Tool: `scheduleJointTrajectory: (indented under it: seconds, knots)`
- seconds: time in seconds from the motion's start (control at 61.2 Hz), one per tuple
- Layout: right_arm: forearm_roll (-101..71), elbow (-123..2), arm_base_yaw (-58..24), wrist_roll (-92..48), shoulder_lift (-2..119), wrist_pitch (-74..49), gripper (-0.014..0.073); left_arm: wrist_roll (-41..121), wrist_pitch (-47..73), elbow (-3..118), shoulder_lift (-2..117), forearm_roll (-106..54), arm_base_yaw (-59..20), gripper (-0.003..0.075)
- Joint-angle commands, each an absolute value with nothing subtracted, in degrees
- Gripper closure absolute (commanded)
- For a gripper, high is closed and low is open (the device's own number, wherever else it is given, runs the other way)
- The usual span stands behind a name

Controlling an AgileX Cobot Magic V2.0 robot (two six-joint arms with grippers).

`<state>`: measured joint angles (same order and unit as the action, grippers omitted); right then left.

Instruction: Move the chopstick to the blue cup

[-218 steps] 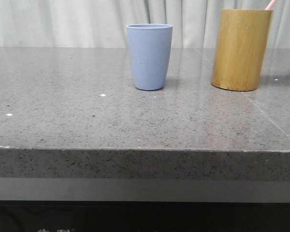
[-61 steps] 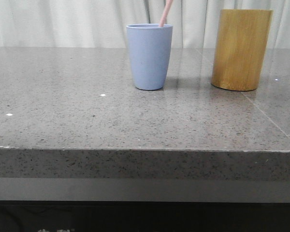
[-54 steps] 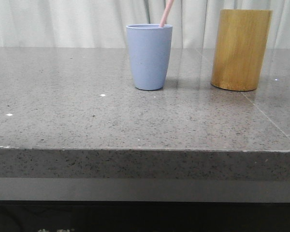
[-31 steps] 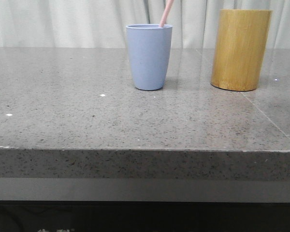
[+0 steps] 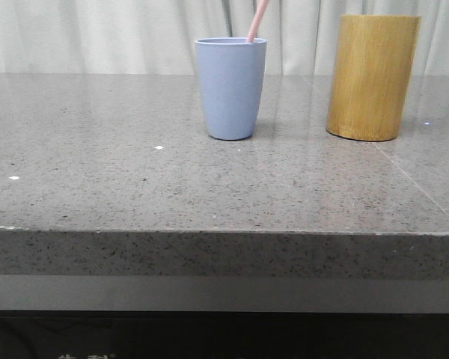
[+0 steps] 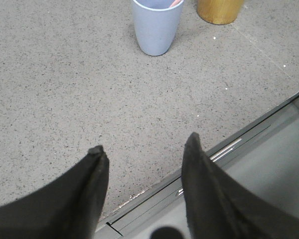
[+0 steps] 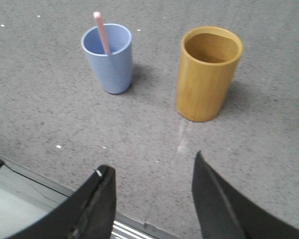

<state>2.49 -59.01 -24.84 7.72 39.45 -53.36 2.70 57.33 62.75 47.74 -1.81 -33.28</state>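
Front view shows the grey speckled stone table (image 5: 135, 194) carrying the tan bamboo holder (image 5: 373, 77) to the right of the blue cup (image 5: 231, 88), the two standing apart. Inside the blue cup the pale pink chopstick (image 5: 257, 20) leans, its top rising above the rim. Both the left gripper (image 6: 144, 152) and right gripper (image 7: 154, 172) hang released, jaws spread, over the table's near edge, grasping nothing.

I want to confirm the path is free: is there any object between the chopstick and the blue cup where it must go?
Nothing visible stands in the way. The chopstick already rests inside the blue cup, leaning on its rim. The bamboo holder stands apart to the side, and both end effectors, left and right, are open, holding nothing.
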Motion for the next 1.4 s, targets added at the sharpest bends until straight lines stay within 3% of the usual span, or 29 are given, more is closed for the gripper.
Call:
scheduleJointTrajectory:
  seconds: [0.0,0.131,0.408,0.457,1.078,1.225,1.388]
  knots:
    - [5.3,-58.9,-24.5,7.9,38.0,-48.7,0.0211,2.2,53.1,64.1,47.9,-2.5,-33.7,0.0373]
    - [5.5,-58.5,-24.5,7.9,37.7,-49.5,0.0284,2.2,53.0,64.1,47.9,-2.5,-33.7,0.0408]
    - [5.5,-58.5,-24.5,7.9,37.7,-49.5,0.0665,2.2,52.9,64.1,47.9,-2.5,-33.7,0.0700]
    - [5.6,-58.5,-24.5,7.9,37.7,-49.5,0.0657,2.2,52.9,64.1,47.9,-2.5,-33.7,0.0741]
    - [5.8,-58.5,-24.5,7.9,37.7,-49.7,0.0661,2.2,51.6,63.2,47.5,-2.6,-33.7,0.0739]
    - [5.8,-58.5,-24.5,7.9,37.8,-49.7,0.0661,2.4,46.1,58.4,43.0,0.3,-30.0,0.0739]
    - [5.8,-58.5,-24.5,7.9,37.9,-49.8,0.0661,2.4,28.4,45.3,33.2,1.1,-20.5,0.0739]
